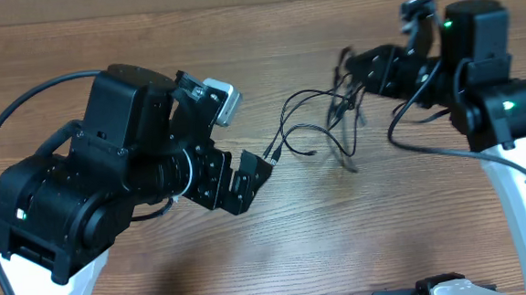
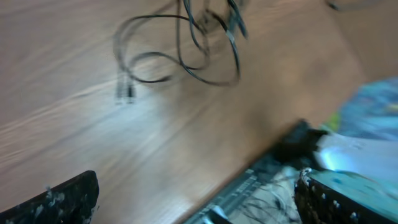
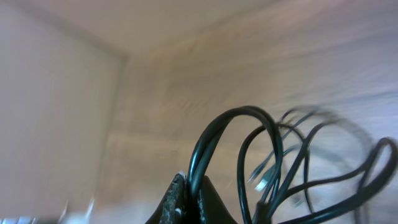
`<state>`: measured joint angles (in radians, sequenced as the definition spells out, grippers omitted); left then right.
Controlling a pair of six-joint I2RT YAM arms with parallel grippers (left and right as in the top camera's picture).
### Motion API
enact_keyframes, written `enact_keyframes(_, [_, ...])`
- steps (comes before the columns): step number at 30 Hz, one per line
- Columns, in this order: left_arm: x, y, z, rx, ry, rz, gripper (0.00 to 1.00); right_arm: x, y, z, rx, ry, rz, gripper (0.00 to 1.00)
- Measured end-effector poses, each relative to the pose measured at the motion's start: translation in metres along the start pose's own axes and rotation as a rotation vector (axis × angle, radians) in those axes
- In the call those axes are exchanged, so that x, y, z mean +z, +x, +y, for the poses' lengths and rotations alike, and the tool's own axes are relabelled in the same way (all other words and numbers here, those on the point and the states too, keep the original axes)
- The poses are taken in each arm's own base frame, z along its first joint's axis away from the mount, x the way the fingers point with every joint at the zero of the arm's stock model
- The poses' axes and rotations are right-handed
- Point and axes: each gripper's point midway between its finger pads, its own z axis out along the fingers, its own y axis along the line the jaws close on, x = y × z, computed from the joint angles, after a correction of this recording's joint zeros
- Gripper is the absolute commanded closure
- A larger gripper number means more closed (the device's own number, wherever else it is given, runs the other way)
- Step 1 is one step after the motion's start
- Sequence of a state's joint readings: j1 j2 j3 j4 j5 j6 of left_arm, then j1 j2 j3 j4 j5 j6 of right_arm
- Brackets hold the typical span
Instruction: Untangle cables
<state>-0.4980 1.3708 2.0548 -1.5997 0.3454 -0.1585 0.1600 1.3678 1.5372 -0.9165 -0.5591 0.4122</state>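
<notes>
The cables (image 1: 321,126) are thin black cords in a loose tangle on the wooden table, between the two arms. My right gripper (image 1: 354,69) is shut on a loop of the cables (image 3: 236,143) and holds it lifted, with other loops and a silver-tipped plug (image 3: 262,182) hanging beside it. My right gripper's fingers (image 3: 191,202) pinch the cord at the bottom of the right wrist view. My left gripper (image 1: 251,176) is open and empty, just left of a cable end with plugs (image 1: 272,153). In the left wrist view the cable loops (image 2: 186,53) lie ahead of the open fingers (image 2: 196,199).
The table's front edge and a metal rail (image 2: 249,186) show in the left wrist view. Thick black arm wires (image 1: 427,142) run beside the right arm. The table's back edge (image 1: 236,7) is behind the tangle.
</notes>
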Motion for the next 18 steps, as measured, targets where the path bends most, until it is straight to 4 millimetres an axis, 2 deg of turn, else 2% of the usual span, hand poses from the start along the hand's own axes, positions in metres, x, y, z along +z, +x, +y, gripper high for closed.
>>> enact_keyframes(4, [0.0, -0.009, 0.021, 0.005, -0.124, -0.038, 0.0, 0.015, 0.031, 0.03, -0.096, -0.045, 0.092, 0.96])
enact_keyframes(7, [-0.003, -0.024, 0.033, 0.017, -0.197, -0.101, 0.0, 0.025, 0.042, 0.041, -0.175, -0.013, 0.09, 0.95])
enact_keyframes(8, [-0.005, -0.032, 0.035, 0.018, -0.214, -0.135, 0.0, 0.029, 0.044, 0.048, -0.224, -0.005, 0.077, 0.9])
enact_keyframes(9, [-0.007, -0.043, 0.037, 0.023, -0.229, -0.182, 0.0, 0.032, 0.044, 0.053, -0.266, 0.0, 0.063, 0.8])
enact_keyframes(10, [-0.01, -0.054, 0.038, 0.023, -0.241, -0.23, 0.0, 0.034, 0.045, 0.058, -0.31, 0.009, 0.048, 0.6])
enact_keyframes(12, [-0.015, -0.073, 0.038, 0.029, -0.257, -0.314, 0.0, 0.035, 0.045, 0.065, -0.377, 0.041, 0.007, 0.08])
enact_keyframes(13, [-0.019, -0.082, 0.039, 0.03, -0.266, -0.35, 0.0, 0.034, 0.044, 0.068, -0.406, 0.06, -0.015, 0.0])
enact_keyframes(15, [-0.025, -0.095, 0.042, 0.032, -0.292, -0.412, 0.0, 0.027, 0.038, 0.072, -0.447, 0.094, -0.07, 0.0])
enact_keyframes(18, [-0.035, -0.107, 0.053, 0.023, -0.374, -0.477, 0.0, 0.009, 0.017, 0.073, -0.482, 0.154, -0.189, 0.0])
